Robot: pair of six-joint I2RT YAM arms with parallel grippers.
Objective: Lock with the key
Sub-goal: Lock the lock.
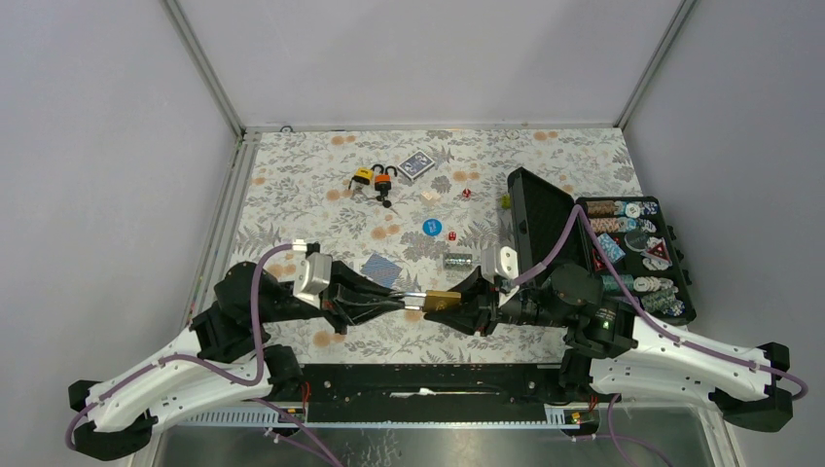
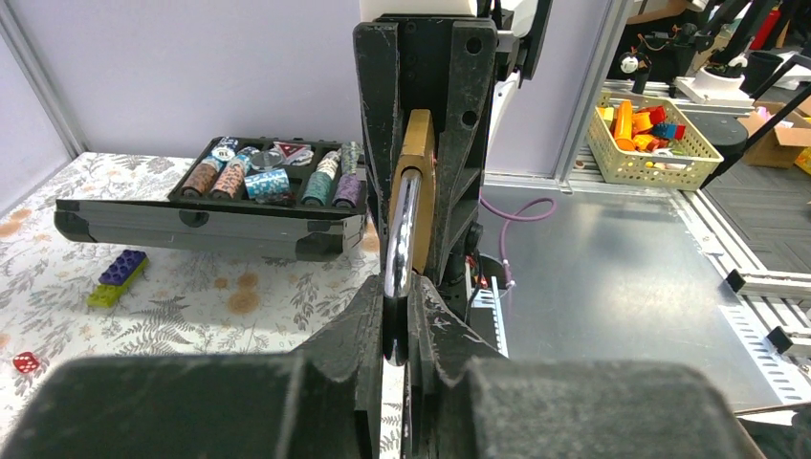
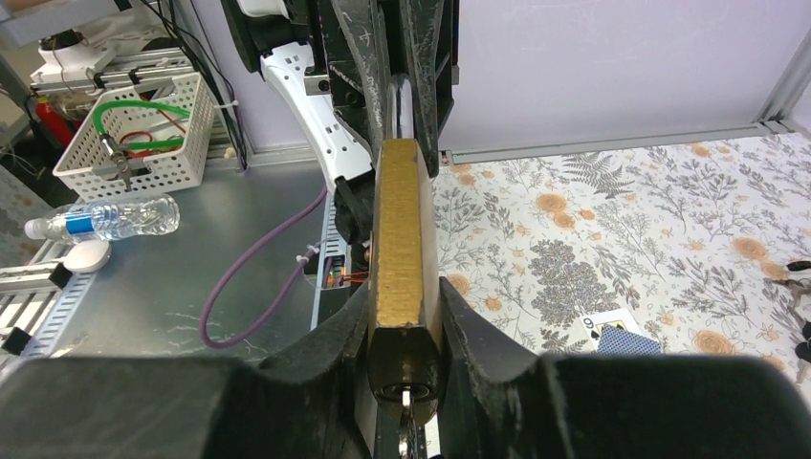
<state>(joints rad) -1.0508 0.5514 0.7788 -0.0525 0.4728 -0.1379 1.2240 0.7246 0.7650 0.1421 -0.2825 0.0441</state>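
Currently your two arms meet high over the near middle of the table (image 1: 292,209), with the padlock (image 1: 440,296) held in the air between them. Your left gripper (image 1: 413,300) is pinched almost fully together on the shackle (image 2: 402,229), which runs straight down between its fingers in the left wrist view. Your right gripper (image 1: 457,304) is clamped on the padlock's brass body, one finger pressed to each flat side. In the right wrist view the keyhole (image 3: 407,392) faces the camera at the lower end of the body. A small silver bit shows in it, but you cannot tell whether that is a key. Two orange locks (image 1: 374,178) lie well apart from your arms at the far side of the table, near a card deck (image 1: 416,165). A blue card (image 1: 381,269) lies just beyond your left gripper, and the open chip case (image 1: 632,253) sits to the right.
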